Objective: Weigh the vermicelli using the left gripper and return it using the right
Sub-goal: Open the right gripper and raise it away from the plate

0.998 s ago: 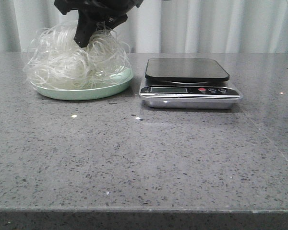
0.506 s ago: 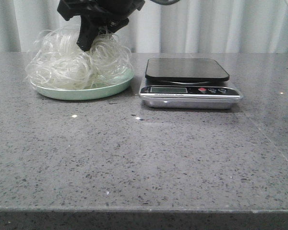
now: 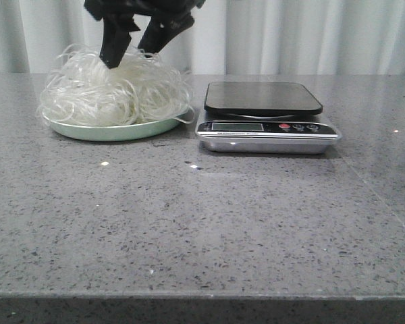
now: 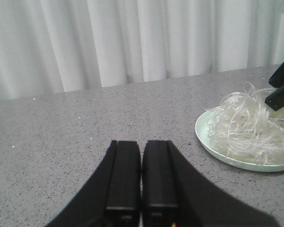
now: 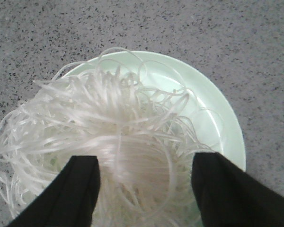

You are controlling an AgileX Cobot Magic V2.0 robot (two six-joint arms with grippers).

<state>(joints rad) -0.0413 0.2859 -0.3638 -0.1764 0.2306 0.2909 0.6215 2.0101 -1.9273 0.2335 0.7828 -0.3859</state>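
Overhead, right gripper (image 5: 144,189) gapes over vermicelli (image 5: 109,137), seemingly empty; only wrist shows left gripper (image 4: 141,177) closed.

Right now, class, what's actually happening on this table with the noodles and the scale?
The right gripper hangs open just above the pile of vermicelli, which lies heaped on the pale green plate. The kitchen scale beside the plate has nothing on its platform. The left gripper is shut and empty, off to the side over bare tabletop.

Grey speckled stone table (image 3: 202,229), pale pleated curtain (image 3: 310,34) hanging along its far edge.
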